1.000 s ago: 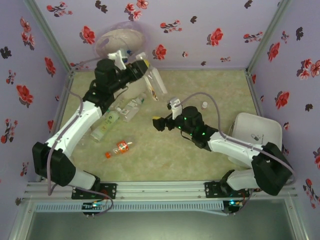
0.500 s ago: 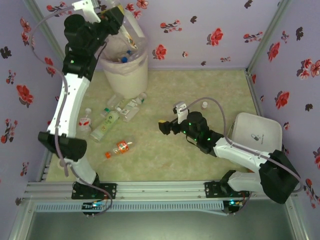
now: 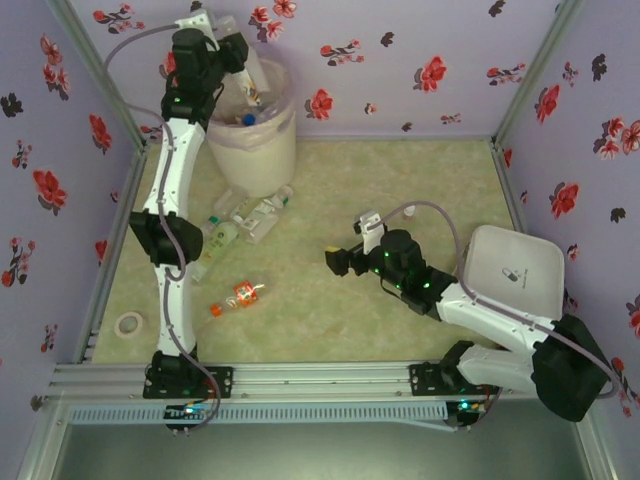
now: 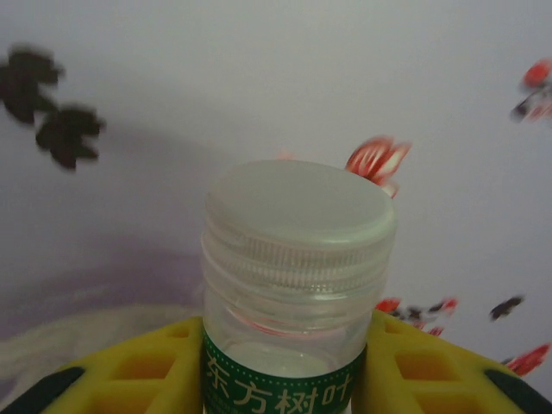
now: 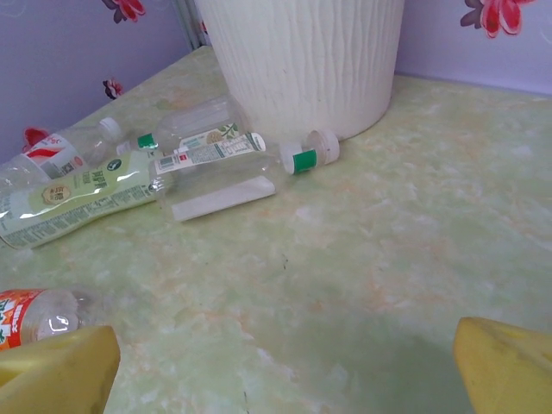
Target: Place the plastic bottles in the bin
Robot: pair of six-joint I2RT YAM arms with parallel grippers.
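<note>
Yellow fingers (image 4: 155, 366) of the left gripper (image 3: 237, 52) clamp a clear bottle (image 4: 289, 285) at the shoulder, one on each side of its green label. The pale screw cap is on. In the top view this gripper is raised at the far-left rim of the bin (image 3: 262, 140), and the bottle it holds slants over the bin's mouth.

The bin is cream-white with a pinkish liner. It stands far left on the table (image 3: 400, 180), near the back wall. Several bottles lie inside, one with a blue cap.

The right gripper (image 3: 338, 262) is well above mid-table, pointing left. The right wrist view shows its two yellow fingertips (image 5: 60, 371) wide apart with nothing between them.

Just in front of the bin, a cluster of bottles (image 3: 250, 212) lies on the table, all on their sides:
- a green-labelled bottle (image 5: 86, 194)
- a green-banded bottle (image 5: 228, 168), near the bin's foot
- a red-white bottle (image 5: 52, 153), behind those two

An orange-labelled bottle (image 3: 238, 294) lies apart, nearer the arm bases. A tape roll (image 3: 128, 323) sits at the left edge and a white box (image 3: 515, 262) at the right.
</note>
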